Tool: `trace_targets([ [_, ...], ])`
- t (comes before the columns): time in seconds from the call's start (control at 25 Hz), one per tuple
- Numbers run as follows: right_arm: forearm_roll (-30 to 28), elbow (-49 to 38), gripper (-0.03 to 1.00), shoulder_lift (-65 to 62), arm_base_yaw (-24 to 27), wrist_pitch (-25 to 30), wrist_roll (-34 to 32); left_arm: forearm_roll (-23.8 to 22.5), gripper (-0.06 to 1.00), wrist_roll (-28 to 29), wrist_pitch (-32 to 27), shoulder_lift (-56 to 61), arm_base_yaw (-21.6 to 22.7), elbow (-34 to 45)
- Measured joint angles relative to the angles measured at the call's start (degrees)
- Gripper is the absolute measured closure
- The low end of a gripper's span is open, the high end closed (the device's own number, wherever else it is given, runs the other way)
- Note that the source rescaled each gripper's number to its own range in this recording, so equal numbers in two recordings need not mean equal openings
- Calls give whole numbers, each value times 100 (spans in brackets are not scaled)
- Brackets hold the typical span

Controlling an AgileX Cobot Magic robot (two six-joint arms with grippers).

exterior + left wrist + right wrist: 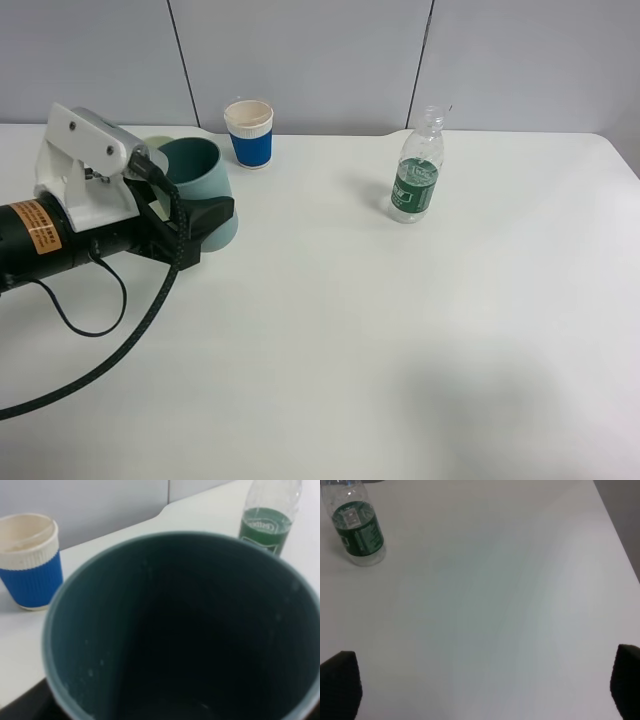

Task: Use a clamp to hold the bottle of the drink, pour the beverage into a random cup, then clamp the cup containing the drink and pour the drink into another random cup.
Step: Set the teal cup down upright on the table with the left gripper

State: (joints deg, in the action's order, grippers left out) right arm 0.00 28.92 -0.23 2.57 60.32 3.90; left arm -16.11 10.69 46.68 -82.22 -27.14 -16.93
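the white surface point(400, 340) fills most of the high view, with a grey panelled wall point(300, 50) behind its far edge.

the left arm point(60, 235), black and thick with an orange label, reaches in from the left side of the surface. its left tool point(205, 215) is clenched on the teal tumbler point(200, 185), dark fingers point(212, 212) pressed to the cup's wall. the tumbler is roughly upright, its mouth turned up. in the left wrist view the teal tumbler point(185, 630) fills the picture, and we look straight down its dark inside (whether any liquid lies at the bottom i cannot tell). a sliver of a pale green cup point(158, 145) shows just behind the teal one, mostly hidden by the arm's white bracket point(85, 165).

the bottle point(415, 170) stands upright on the far right half of the surface, well apart from the tumbler, clear with a dark green label and no cap visible.

the blue paper cup point(249, 133) stands upright near the far edge, just beyond the tumbler's mouth and apart from it; its ribbed sleeve and cream rim show clearly in the left wrist view.

the right tool point(485, 690) is released, its two dark fingertips point(340, 682) wide apart above bare surface, with the bottle point(357, 530) well ahead of it.
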Motion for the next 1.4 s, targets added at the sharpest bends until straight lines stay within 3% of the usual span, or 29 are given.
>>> trace_targets([
  [0.16,0,0,-3,0,0,0,0,19,91,-132,646,-598,0,1],
  [0.4,0,0,-3,0,0,0,0,464,91,-930,1389,-1509,0,-15],
  [0.8,0,0,-3,0,0,0,0,505,91,-1017,1577,-2351,0,-603],
  [1.12,0,0,-3,0,0,0,0,-28,91,-1003,1640,-2934,0,-902],
  [1.4,0,0,-3,0,0,0,0,-185,91,-991,1767,-3260,0,-903],
])
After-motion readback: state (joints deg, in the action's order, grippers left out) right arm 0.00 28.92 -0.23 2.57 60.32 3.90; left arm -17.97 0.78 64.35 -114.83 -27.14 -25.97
